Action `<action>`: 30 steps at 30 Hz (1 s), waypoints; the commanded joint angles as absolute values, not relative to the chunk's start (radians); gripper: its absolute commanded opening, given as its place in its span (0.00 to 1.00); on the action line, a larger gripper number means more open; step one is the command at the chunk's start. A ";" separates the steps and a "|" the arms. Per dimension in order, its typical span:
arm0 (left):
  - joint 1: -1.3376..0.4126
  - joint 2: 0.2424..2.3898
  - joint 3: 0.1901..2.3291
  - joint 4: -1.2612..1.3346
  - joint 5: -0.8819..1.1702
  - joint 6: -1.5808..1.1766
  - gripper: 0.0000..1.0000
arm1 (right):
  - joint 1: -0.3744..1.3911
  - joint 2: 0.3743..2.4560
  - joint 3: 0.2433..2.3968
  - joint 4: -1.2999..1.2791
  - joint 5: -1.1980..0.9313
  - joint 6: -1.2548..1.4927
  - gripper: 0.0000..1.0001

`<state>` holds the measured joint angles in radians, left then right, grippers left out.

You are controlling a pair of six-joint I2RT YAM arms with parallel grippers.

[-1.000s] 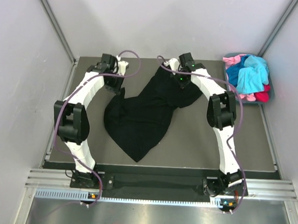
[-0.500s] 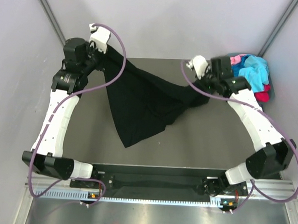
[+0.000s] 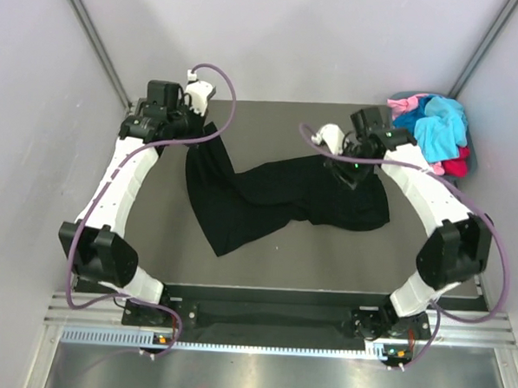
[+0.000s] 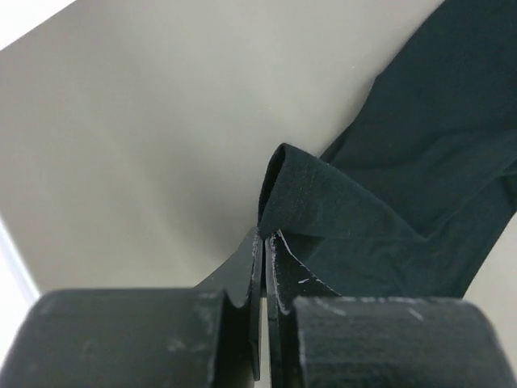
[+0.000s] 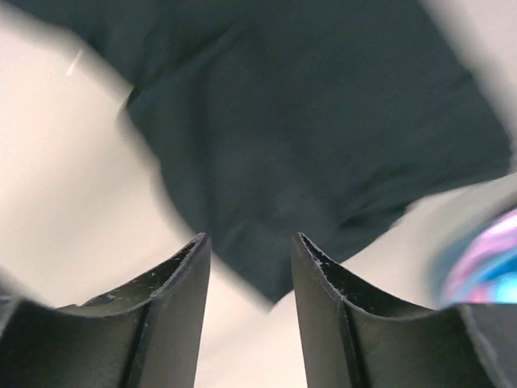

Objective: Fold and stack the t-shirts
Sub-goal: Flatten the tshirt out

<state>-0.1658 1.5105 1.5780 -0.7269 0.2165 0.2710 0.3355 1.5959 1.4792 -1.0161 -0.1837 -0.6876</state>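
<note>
Blur is found in the right wrist view, where the right claw [image 5: 246, 271] is held parted over the black shirt [image 3: 276, 199] spread mid-frame on the desk [image 3: 326, 250]. Both in the left wrist view and from above is the left claw [image 4: 264, 246] seen clamped on its fold. Coloured shirts [image 3: 436, 127] are piled upper right.

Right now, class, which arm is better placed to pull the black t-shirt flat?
Left. The left gripper is shut on a fold of the black t-shirt, so it could probably tug at once. The right gripper hangs open above the cloth, holding nothing.
</note>
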 commanded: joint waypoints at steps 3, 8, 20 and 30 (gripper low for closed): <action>-0.170 1.624 1.689 -0.807 0.314 0.276 0.00 | 0.232 1.836 1.685 -0.865 -0.198 -0.603 0.43; -0.167 1.741 1.767 -0.884 0.345 0.253 0.00 | 0.132 1.997 1.784 -0.867 -0.215 -0.535 0.42; -0.169 1.822 1.730 -0.862 0.328 0.262 0.00 | 0.038 2.075 1.816 -0.851 -0.167 -0.506 0.44; -0.169 1.853 1.763 -0.868 0.338 0.256 0.00 | 0.009 2.161 1.865 -0.838 -0.147 -0.476 0.47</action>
<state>-0.1658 1.8637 1.7252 -0.8703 0.3157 0.2604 0.0292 2.1319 1.8233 -0.8505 -0.1513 -0.4999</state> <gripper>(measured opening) 0.018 0.472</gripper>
